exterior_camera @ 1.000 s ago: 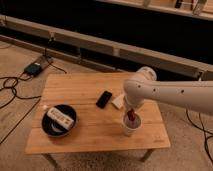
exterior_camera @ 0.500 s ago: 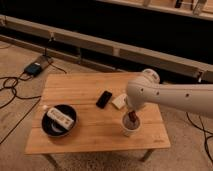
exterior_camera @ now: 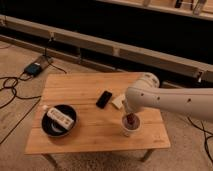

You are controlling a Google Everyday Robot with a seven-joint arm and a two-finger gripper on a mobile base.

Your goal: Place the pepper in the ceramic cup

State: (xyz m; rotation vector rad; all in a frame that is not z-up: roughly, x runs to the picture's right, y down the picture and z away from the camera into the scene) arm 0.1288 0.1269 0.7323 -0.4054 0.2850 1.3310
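The pale white ceramic cup (exterior_camera: 129, 128) stands on the right front part of the wooden table (exterior_camera: 90, 127). A dark red-brown pepper (exterior_camera: 131, 120) shows at the cup's mouth, right under my gripper (exterior_camera: 130, 116). The gripper comes down from my white arm (exterior_camera: 170, 100), which reaches in from the right and sits directly over the cup. The arm hides part of the cup's rim.
A flat black phone (exterior_camera: 104, 99) lies at mid-table with a small white pad (exterior_camera: 118, 101) beside it. A wide black bowl (exterior_camera: 59, 120) holding a white bar stands at the left front. Cables and a box (exterior_camera: 34, 68) lie on the floor at left.
The arm and gripper have stayed over the cup with only a slight shift. The pepper sits at the cup's mouth throughout.
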